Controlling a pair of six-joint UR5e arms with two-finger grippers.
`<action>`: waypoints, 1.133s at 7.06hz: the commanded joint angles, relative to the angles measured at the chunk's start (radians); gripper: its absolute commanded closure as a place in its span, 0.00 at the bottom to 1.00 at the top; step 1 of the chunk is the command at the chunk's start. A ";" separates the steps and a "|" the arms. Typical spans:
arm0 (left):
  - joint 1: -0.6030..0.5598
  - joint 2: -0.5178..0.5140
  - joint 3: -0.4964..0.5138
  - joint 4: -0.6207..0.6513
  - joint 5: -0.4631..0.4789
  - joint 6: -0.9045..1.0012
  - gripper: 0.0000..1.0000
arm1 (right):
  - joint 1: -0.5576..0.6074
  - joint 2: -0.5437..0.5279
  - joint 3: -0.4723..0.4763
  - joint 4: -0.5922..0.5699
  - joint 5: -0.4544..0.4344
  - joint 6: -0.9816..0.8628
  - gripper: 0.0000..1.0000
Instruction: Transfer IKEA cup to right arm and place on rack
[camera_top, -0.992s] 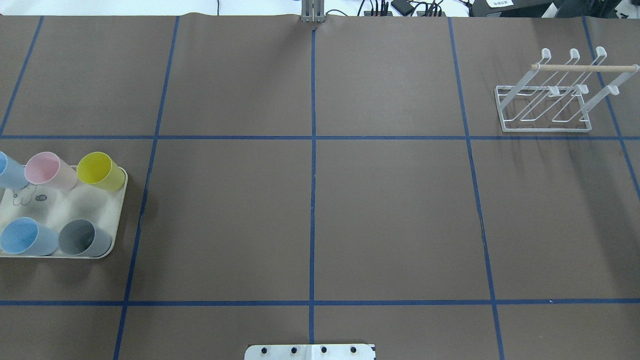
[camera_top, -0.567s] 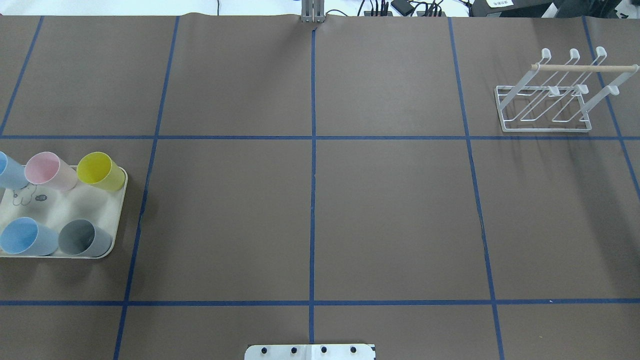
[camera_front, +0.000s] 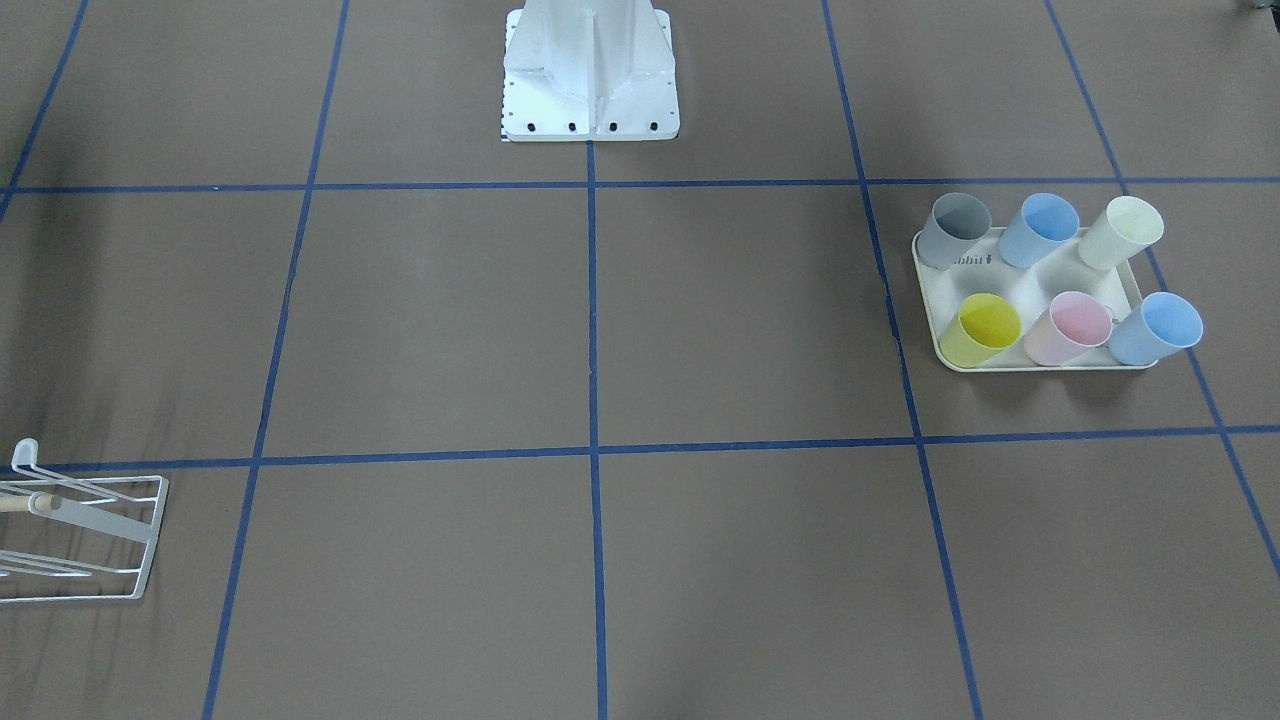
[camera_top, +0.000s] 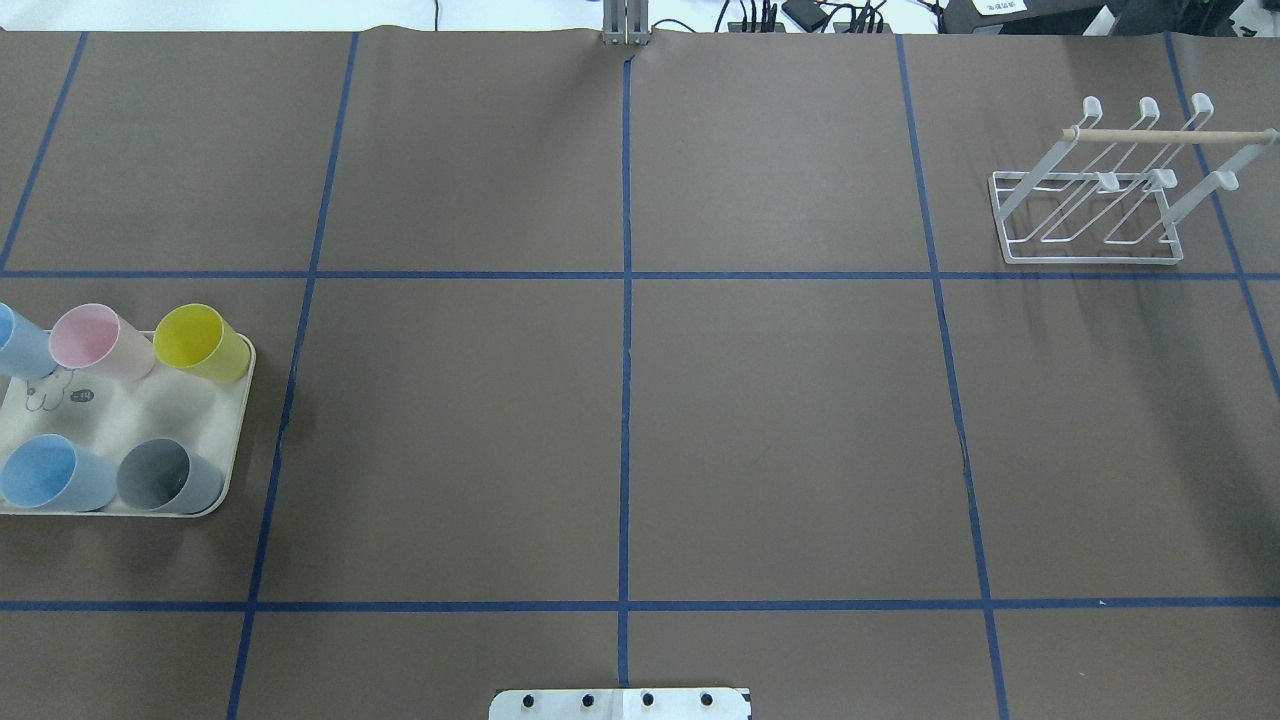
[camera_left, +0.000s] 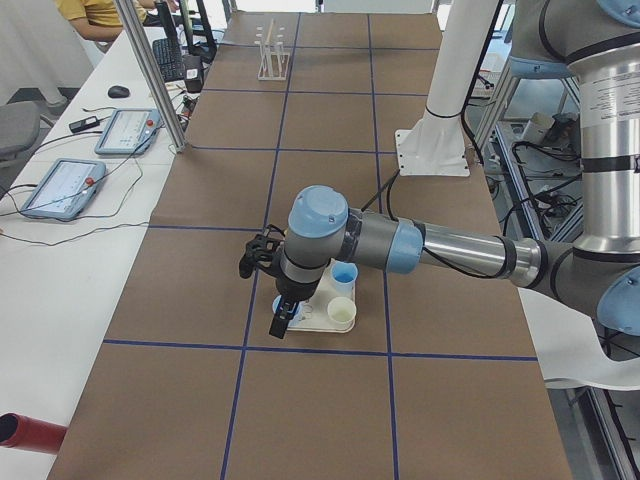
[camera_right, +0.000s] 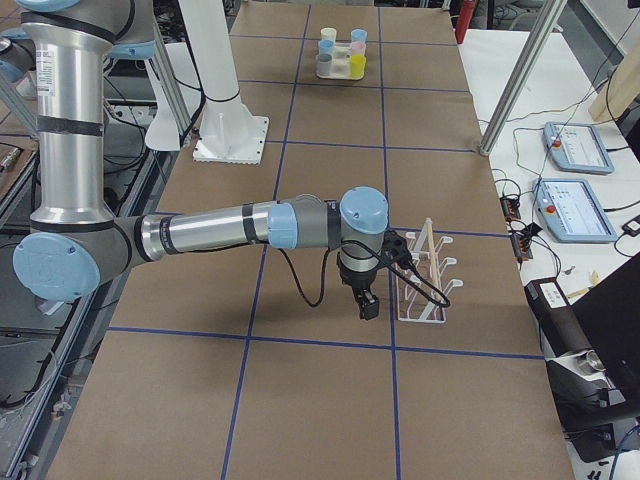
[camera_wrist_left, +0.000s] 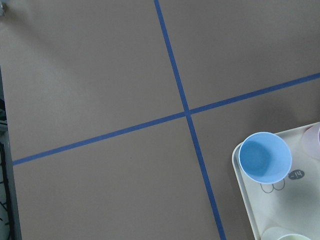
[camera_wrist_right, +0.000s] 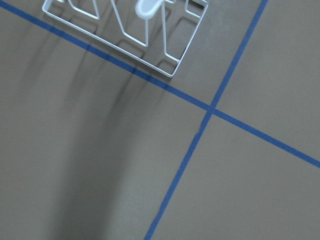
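My left arm (camera_left: 400, 245) reached out high over the table. My left gripper (camera_left: 278, 328) pointed down near a corner of the cream tray (camera_top: 120, 412), which sat at 9 o'clock in the overhead view. Only the side camera caught the gripper, and its fingers were apart.

Six plain, handleless, tapered cups stood mouth-up on the tray in two rows of three. One row was a grey cup (camera_front: 955, 232), a blue cup (camera_front: 1040, 230) and a pale cream cup (camera_front: 1120, 233). The other was a yellow cup (camera_front: 982, 330), a pink cup (camera_front: 1068, 330) and a second blue cup (camera_front: 1155, 328). That last one showed at 4 o'clock in my left wrist view.

The rack (camera_top: 1090, 215) stood at 2 o'clock overhead. It was white wire with a rectangular base, slanted round-tipped prongs and a light wooden rod across the top. My right arm (camera_right: 220, 228) stretched toward it, and my right gripper (camera_right: 367, 305) hung pointing down just beside it. I could not tell that gripper's opening.
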 joint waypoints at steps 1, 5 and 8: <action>-0.001 -0.017 -0.090 -0.056 0.003 0.001 0.00 | 0.000 -0.001 0.108 0.000 0.024 0.017 0.00; -0.001 -0.009 0.029 -0.366 -0.009 0.001 0.00 | -0.153 0.011 0.158 0.282 0.237 0.354 0.01; 0.095 -0.006 0.107 -0.476 -0.023 -0.014 0.00 | -0.494 0.022 0.219 0.587 -0.061 0.906 0.00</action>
